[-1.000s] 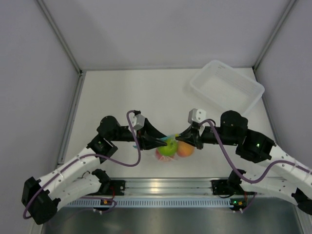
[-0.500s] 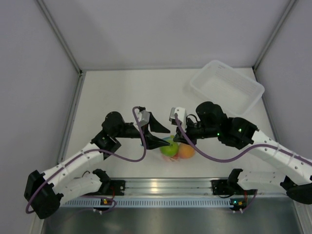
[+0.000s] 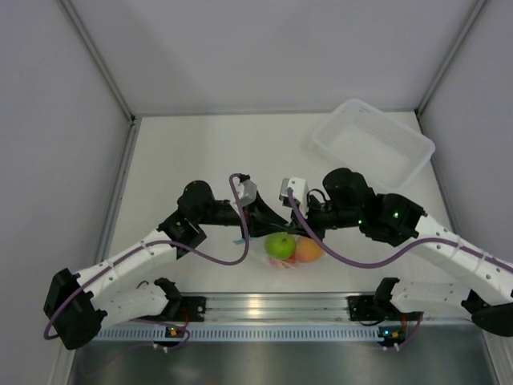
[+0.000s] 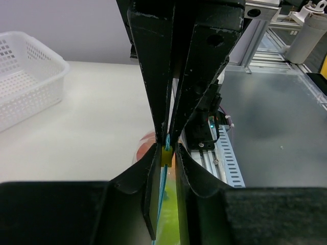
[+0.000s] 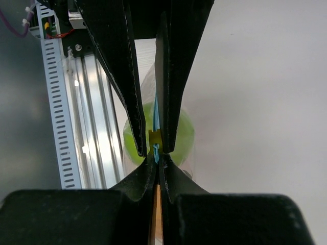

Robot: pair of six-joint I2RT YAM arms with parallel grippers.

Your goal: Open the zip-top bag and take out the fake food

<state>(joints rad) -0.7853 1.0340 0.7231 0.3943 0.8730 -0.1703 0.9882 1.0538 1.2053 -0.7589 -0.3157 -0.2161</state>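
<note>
The zip-top bag point(image 3: 286, 258) lies near the table's front edge, holding a lime green fruit point(image 3: 280, 245), an orange fruit point(image 3: 309, 250) and a red fruit point(image 3: 274, 261) that is mostly hidden. My left gripper point(image 3: 271, 224) and right gripper point(image 3: 298, 228) meet tip to tip above it. In the left wrist view my left gripper point(image 4: 167, 154) is closing on the yellow zip slider point(image 4: 167, 156) on the blue zip strip point(image 4: 162, 194). In the right wrist view my right gripper point(image 5: 156, 156) is shut on the zip strip point(image 5: 156, 122) just behind the slider point(image 5: 155, 137).
A translucent white bin point(image 3: 373, 144) stands at the back right and also shows in the left wrist view point(image 4: 25, 81). The metal rail point(image 3: 264, 309) with the arm bases runs along the front edge, close below the bag. Grey walls enclose the table.
My left gripper has moved right, toward the right gripper, and gone from open to nearly shut on the slider. The right arm was already over the bag a second ago and has lowered and turned a little since.
</note>
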